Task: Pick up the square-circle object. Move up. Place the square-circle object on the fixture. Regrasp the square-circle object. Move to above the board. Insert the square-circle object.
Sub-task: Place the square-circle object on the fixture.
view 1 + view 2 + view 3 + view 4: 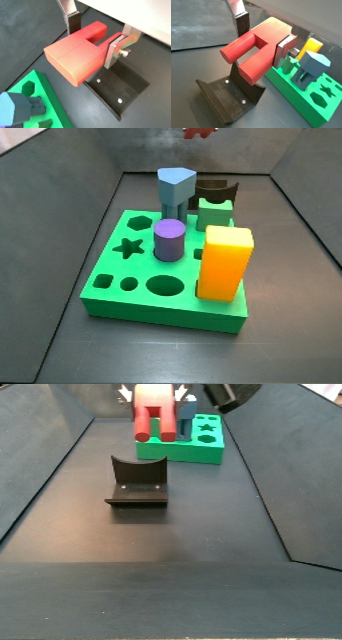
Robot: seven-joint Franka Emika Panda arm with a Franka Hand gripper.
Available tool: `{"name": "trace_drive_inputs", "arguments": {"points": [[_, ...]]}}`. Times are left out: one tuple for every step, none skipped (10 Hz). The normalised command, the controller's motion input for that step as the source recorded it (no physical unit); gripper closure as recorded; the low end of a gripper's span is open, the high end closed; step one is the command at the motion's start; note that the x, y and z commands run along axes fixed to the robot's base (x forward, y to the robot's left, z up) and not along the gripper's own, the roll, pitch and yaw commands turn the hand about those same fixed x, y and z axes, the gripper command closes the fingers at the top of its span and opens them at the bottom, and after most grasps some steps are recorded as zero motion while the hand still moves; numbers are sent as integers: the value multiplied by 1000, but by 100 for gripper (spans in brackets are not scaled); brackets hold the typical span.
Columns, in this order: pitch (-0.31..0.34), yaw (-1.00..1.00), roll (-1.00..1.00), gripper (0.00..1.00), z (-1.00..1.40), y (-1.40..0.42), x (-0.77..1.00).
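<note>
End effector (pixel 93 37) clamped on square-circle object (pixel 77 55), held in air above fixture (pixel 136 482), w/ board (pixel 198 446) just beyond. Pick-up & move-up look done. Left: place on fixture, regrasp, move above board, insert. Fixture notch empty in side view.

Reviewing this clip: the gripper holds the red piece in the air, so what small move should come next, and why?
Probably a short descent toward the fixture. The gripper is shut on the square-circle object and holds it clear of the floor, with the fixture below it in both wrist views and nothing on the fixture yet. The board lies beyond, so the placing step looks next.
</note>
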Motion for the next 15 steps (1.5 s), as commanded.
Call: {"name": "trace_drive_inputs", "arguments": {"points": [[115,-57,-186,100,-7,44,516],[111,-53,-169,100,-9,46,432],[107,-50,-161,100,-5,46,360],[105,-44,-159,100,-10,39,271],[107,-42,-157,100,-3,37,207],[83,-133,-1000,100,-1000,63,123],[80,-136,-1000,100,-1000,65,115],[85,-155,-1000,100,-1000,76,121],[92,-159,-1000,100,-1000,76,129],[103,-179,-1000,100,-1000,85,145],[104,-192,-1000,100,-1000,90,149],[78,-191,-846,100,-1000,97,161],[65,-184,-734,100,-1000,103,168],[40,-163,-459,100,-1000,114,185],[32,-152,-354,100,-1000,117,192]]}}
